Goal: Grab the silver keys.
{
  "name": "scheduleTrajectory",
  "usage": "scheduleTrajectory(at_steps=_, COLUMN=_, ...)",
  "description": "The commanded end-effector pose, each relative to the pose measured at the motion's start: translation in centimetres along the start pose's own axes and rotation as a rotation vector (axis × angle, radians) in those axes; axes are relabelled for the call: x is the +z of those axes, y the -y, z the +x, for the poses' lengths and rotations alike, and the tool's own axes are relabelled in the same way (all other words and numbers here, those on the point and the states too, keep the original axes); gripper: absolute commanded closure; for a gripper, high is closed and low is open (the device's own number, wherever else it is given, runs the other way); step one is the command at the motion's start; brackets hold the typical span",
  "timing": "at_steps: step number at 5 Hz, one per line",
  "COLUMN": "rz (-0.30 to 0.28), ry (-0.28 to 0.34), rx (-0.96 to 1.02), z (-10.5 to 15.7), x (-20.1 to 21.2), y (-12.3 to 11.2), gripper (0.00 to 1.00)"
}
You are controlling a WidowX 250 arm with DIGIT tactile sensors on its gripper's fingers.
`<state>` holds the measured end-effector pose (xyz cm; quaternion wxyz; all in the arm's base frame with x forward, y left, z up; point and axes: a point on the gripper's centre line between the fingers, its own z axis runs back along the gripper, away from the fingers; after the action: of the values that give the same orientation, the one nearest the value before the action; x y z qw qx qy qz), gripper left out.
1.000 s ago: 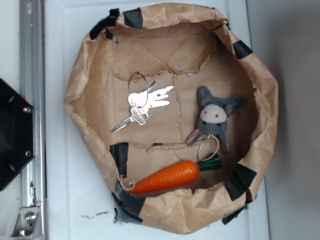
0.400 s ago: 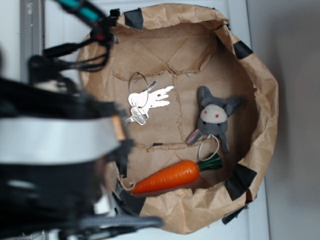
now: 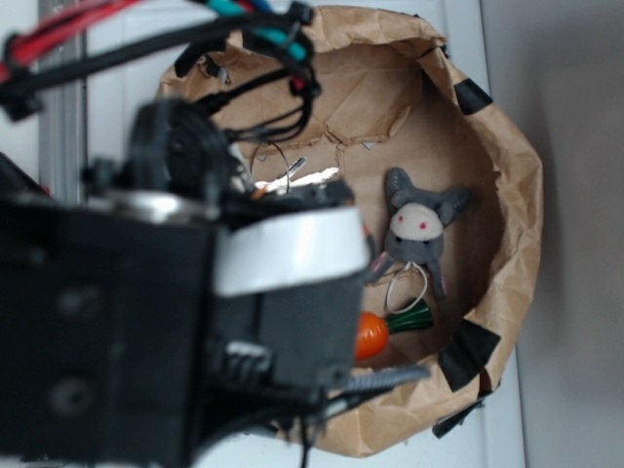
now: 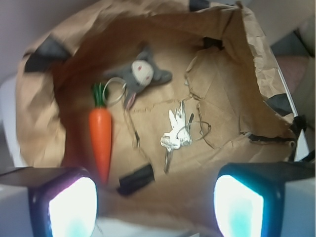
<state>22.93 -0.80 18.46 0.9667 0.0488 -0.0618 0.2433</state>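
Observation:
The silver keys [image 4: 177,132] lie flat on the floor of the brown paper container [image 4: 232,84], on a thin dark wire ring, near the middle of the wrist view. In the exterior view only their tips [image 3: 310,176] show beside the arm. My gripper [image 4: 155,210] hangs above the container's near edge, well short of the keys. Its two glowing fingers [image 4: 71,207] stand wide apart with nothing between them. In the exterior view the blurred arm hides the gripper itself.
An orange carrot [image 4: 100,136] lies left of the keys, and a grey plush bunny [image 4: 140,74] with a white loop sits beyond it. Crumpled paper walls with black tape patches [image 4: 136,178] ring the floor. A metal rail [image 3: 60,107] runs along the left.
The arm has swept in from the left and now covers most of the container's left half in the exterior view. The keys, carrot and bunny have not moved.

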Motion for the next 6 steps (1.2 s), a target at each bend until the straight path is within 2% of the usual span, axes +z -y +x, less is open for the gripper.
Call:
scheduleTrajectory(at_steps=1, rz=0.022, ry=-0.032, rx=0.478, z=1.8, x=-3.6, y=-1.3, gripper=0.0)
scheduleTrajectory(at_steps=3, rz=0.042, ry=-0.062, rx=0.945, z=2.4, x=-7.1, y=-1.9, gripper=0.0)
scheduleTrajectory(at_steps=5, rz=0.062, ry=-0.062, rx=0.98, z=3.6, x=-8.5, y=-1.8, gripper=0.0)
scheduleTrajectory(at_steps=6, rz=0.101, ry=-0.113, rx=0.902, z=3.9, x=-8.3, y=-1.6, gripper=0.0)
